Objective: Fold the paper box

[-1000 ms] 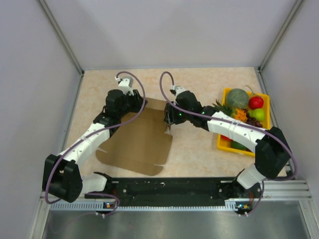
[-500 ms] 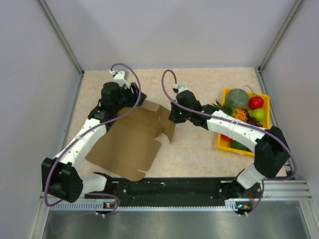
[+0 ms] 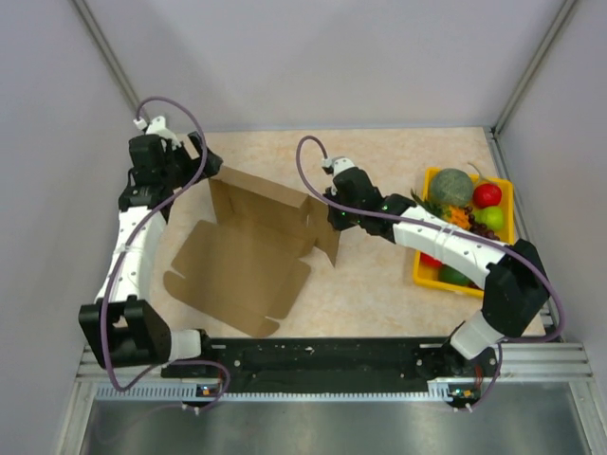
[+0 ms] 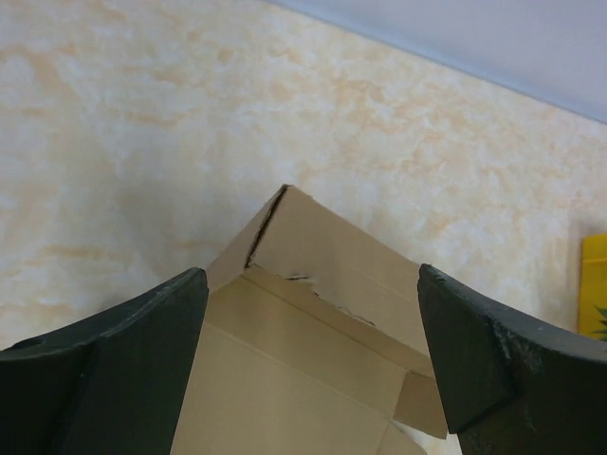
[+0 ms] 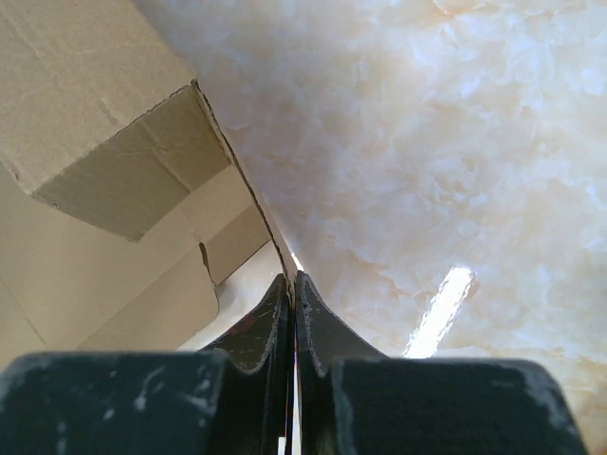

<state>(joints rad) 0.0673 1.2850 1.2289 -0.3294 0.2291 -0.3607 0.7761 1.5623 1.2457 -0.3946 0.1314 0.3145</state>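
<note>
The paper box [image 3: 242,265] is a brown cardboard sheet lying at the table's middle, with its far panel [image 3: 266,204] folded up on edge. My right gripper [image 3: 332,226] is shut on the thin right edge of that raised panel. In the right wrist view the fingers [image 5: 270,318] pinch the cardboard edge, with the paper box [image 5: 95,142] to the left. My left gripper [image 3: 196,159] hangs wide open at the far left, just off the box's far left corner and holding nothing. Between its fingertips [image 4: 142,332] the left wrist view shows that corner of the paper box [image 4: 313,351].
A yellow fruit tray [image 3: 423,272] with toy fruit stands at the right of the table, behind the right arm. Grey walls close in the table on the left, right and far sides. A black rail [image 3: 322,355] runs along the near edge.
My left gripper let go of the box, opened wide and drew back to the far left. My right gripper shut on the box's right edge. The far panel has risen.
</note>
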